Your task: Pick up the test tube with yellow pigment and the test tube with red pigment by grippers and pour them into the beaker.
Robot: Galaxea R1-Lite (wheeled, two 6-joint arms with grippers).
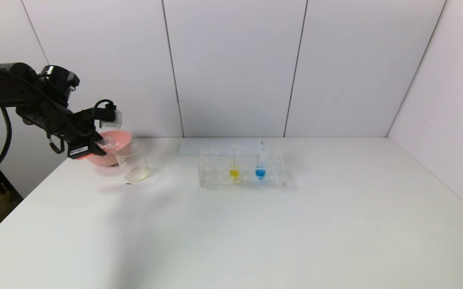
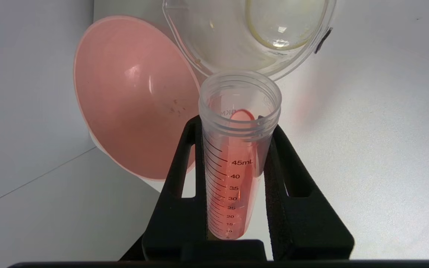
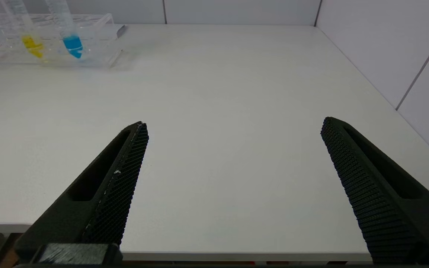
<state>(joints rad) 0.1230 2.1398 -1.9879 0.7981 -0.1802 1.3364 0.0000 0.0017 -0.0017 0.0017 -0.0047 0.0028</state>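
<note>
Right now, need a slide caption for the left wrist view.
Left gripper holds the red-pigment test tube, its mouth tipped toward the beaker beside the pink bowl.

The test tube with red pigment (image 2: 236, 163) reads "45mL", 40 to 5

The white table (image 1: 255, 233) carries few things, all toward its far edge. Near the far left corner stands the pink bowl (image 1: 113, 154), and just beside it, toward the middle of the table, the clear beaker (image 1: 133, 162) (a pale yellowish ring shows at its bottom). Around the middle of the far edge sits the clear tube rack (image 1: 242, 170), holding the test tube with yellow pigment (image 1: 234, 171) and, to its right, a blue-bottomed tube (image 1: 260, 170). Behind the rack, against the far edge, a flat pale sheet (image 1: 215, 146) lies on the surface.
</note>
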